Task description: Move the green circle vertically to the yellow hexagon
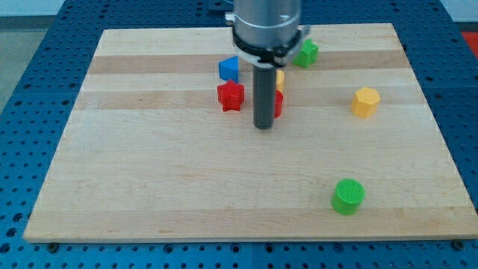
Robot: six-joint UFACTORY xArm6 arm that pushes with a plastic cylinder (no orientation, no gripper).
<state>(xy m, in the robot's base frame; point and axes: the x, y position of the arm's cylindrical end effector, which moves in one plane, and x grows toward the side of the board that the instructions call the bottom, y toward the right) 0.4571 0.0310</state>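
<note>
Camera view. Our arm ends in a dark rod, and my tip (pixel 263 127) rests on the desk (pixel 149 179) near its middle, toward the top edge. There is no pincer on this rig (so no spread or pinching state can be told). Just beside the rod stand a red star-like block (pixel 231 96), a blue block (pixel 228 69), a second red block (pixel 278 104) partly hidden behind the rod, and a sliver of a yellow block (pixel 280 77). A green block (pixel 305 53) sits near the top edge. The green circle (pixel 348 196) lies near the bottom-right corner, well apart from my tip. The yellow hexagon (pixel 365 102) sits near the right edge, above the circle and apart from it. We judge the circle to be light, stiff and free to slide; being round, it may roll off a push that is not centred. We would contact its side facing the bottom edge, on the centre line.
</note>
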